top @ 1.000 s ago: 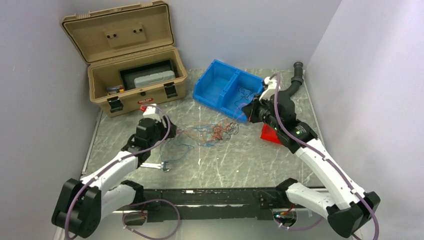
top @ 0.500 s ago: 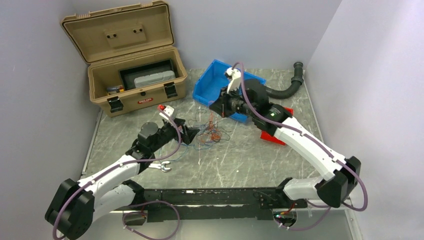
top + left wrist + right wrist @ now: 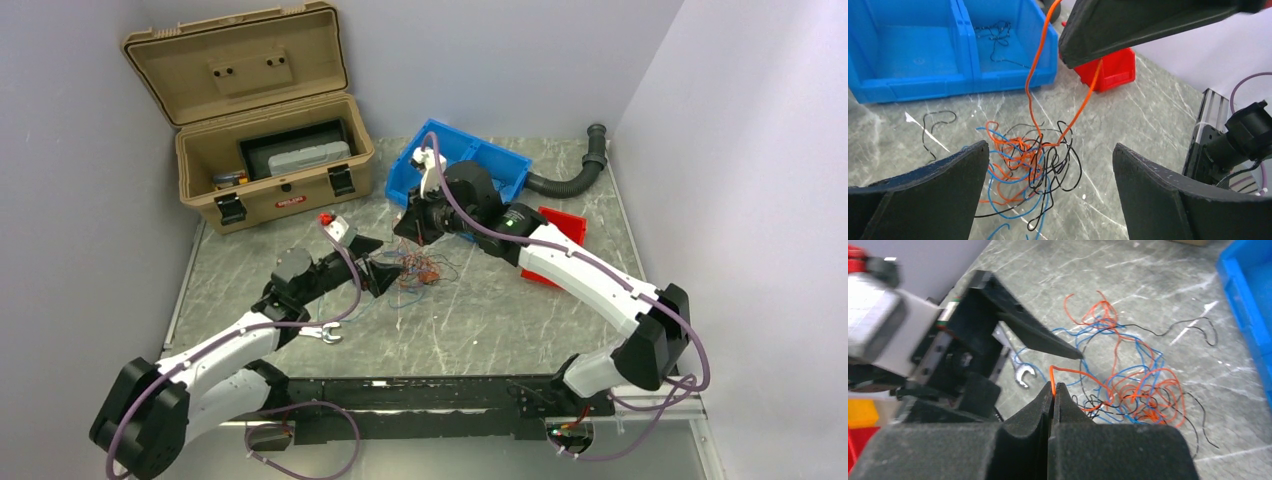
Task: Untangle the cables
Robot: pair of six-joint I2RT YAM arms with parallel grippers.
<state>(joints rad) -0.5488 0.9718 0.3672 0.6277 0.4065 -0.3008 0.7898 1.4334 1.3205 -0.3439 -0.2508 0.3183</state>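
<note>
Right gripper [image 3: 1053, 390], jaws pinching one orange wire [image 3: 1032, 75], should draw it slowly toward 1 o'clock; left gripper [image 3: 1049, 150], jaws wide apart, should pin the cables [image 3: 1018, 165].

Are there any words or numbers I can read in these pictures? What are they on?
No text reads clearly in any view.
Red label on the front of the tan case: has light markings, but too small and blurred to read.

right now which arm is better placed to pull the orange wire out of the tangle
Right: the right gripper is shut on the orange wire above the tangle; the left gripper is open, holding nothing.
</note>
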